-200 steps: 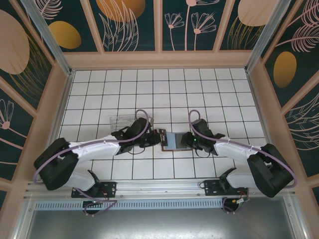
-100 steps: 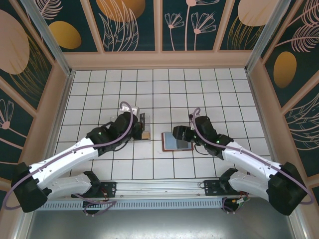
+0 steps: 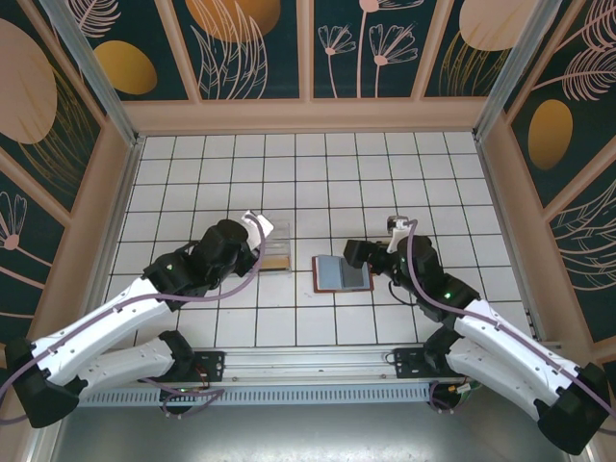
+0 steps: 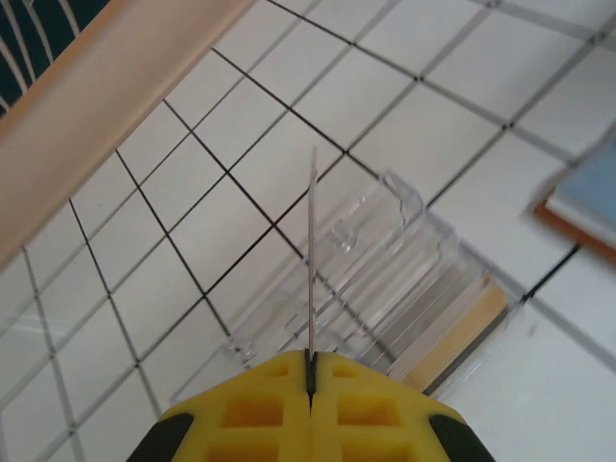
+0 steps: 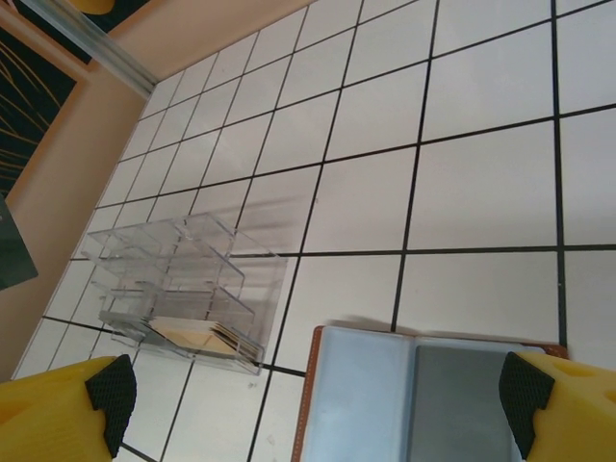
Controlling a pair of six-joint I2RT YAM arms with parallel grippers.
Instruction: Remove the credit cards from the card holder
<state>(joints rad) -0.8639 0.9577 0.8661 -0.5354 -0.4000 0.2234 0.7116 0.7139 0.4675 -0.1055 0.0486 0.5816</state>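
**Top external view.** The card holder (image 3: 342,274) is lying open and flat on the tiled worktop (image 3: 318,183), between the two arms and near the middle. Its blue-grey inside is facing up and its long axis is running left to right. The left arm (image 3: 183,274) is reaching over the clear box (image 3: 277,248), which is standing just left of the holder. The right arm (image 3: 433,279) is hanging at the holder's right end.

**Left wrist view.** The left fingers (image 4: 260,414) are pressing fully together on a thin card (image 4: 313,260), seen edge-on. The card is standing upright with its long axis pointing away from the fingers, over the clear box (image 4: 385,279). This pose probably suits sliding the card between the box's dividers. A corner of the card holder (image 4: 587,207) is showing at the right.

**Right wrist view.** The right fingers (image 5: 58,414) are standing spread wide and holding nothing. They are raised well above the open card holder (image 5: 433,385). The clear box (image 5: 183,289) is sitting beyond it, with cards stacked in its near slots.
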